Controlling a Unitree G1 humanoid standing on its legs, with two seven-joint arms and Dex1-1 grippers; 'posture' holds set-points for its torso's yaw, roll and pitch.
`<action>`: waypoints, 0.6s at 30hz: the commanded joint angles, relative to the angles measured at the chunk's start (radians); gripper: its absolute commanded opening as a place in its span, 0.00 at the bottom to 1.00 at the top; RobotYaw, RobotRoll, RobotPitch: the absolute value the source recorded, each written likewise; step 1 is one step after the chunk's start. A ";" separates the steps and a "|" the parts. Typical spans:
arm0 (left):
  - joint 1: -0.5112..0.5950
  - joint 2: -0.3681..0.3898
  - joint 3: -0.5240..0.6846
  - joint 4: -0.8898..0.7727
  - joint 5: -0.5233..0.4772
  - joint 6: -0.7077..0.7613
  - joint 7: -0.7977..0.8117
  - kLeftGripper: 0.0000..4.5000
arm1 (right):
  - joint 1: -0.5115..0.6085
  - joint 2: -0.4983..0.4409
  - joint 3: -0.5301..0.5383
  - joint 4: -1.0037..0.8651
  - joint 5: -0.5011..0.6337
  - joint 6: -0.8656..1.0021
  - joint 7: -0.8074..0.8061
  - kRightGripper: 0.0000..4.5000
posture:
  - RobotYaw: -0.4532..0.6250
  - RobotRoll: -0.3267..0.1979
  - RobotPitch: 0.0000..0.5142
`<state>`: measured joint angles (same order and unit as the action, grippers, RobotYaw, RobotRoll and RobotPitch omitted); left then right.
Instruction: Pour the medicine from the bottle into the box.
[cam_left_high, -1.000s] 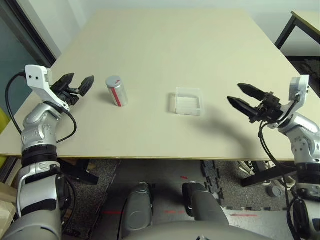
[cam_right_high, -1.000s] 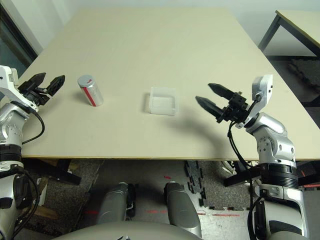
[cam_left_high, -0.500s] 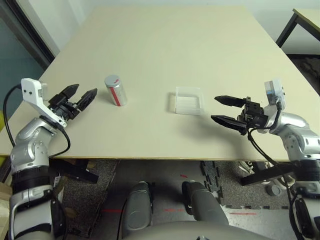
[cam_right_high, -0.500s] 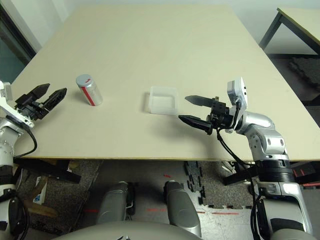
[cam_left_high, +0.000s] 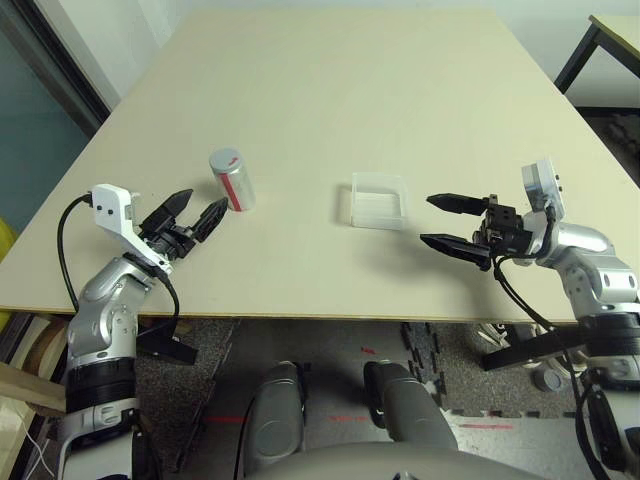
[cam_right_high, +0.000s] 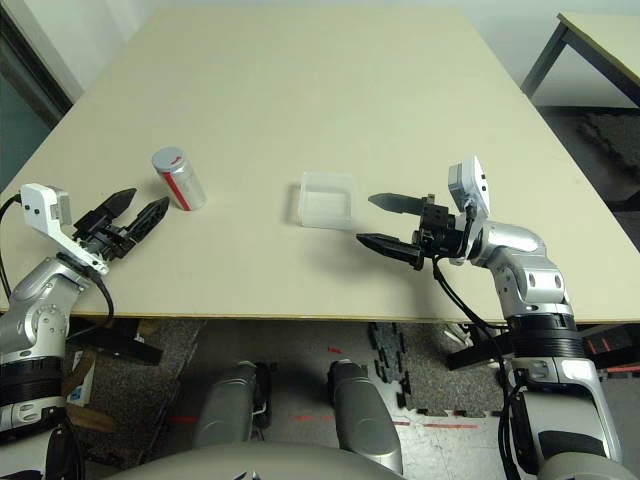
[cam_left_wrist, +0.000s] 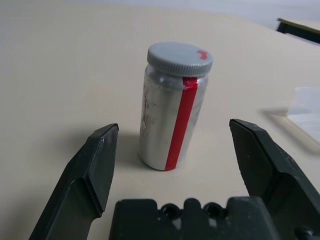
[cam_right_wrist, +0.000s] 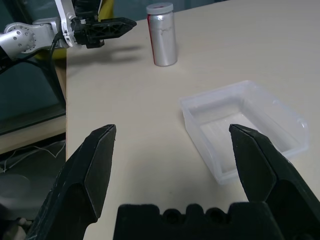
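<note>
Medicine cannot be made out, since the small silver-grey cylindrical bottle (cam_left_high: 232, 181) with a red stripe and grey screw cap is seen capped and upright on the wide pale-beige table (cam_left_high: 330, 90), left of centre. The small square clear plastic box (cam_left_high: 378, 201) is seen near the middle of the table, well apart from the bottle. The reach for the bottle is judged to be the step in hand: the left gripper (cam_left_high: 196, 216) is held spread wide and empty just short of it, so a short advance and a closing on the body would be called for next. The right gripper (cam_left_high: 439, 222) is likewise held agape and empty, beside the box. The cap's red mark and the bottle framed between the fingers (cam_left_wrist: 95, 165) are given by the left wrist view; the box's low walls by the right wrist view.
</note>
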<state>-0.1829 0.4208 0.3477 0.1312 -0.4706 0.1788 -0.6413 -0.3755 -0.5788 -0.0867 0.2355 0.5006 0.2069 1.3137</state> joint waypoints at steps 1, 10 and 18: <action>0.016 -0.051 -0.029 -0.051 0.040 -0.040 0.074 0.99 | 0.006 0.000 0.012 0.006 -0.014 -0.018 0.008 1.00 | 0.36 0.62 0.24; -0.002 -0.129 -0.070 -0.049 0.134 -0.122 0.221 0.99 | -0.001 0.013 0.017 0.026 -0.028 -0.037 0.008 1.00 | 0.36 0.62 0.24; -0.036 -0.159 -0.103 -0.004 0.183 -0.161 0.283 0.99 | -0.008 0.020 0.023 0.037 -0.035 -0.048 0.010 1.00 | 0.36 0.62 0.25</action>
<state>-0.2103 0.2629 0.2531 0.1025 -0.3045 0.0284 -0.3714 -0.3772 -0.5626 -0.0748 0.2636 0.4708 0.1699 1.3188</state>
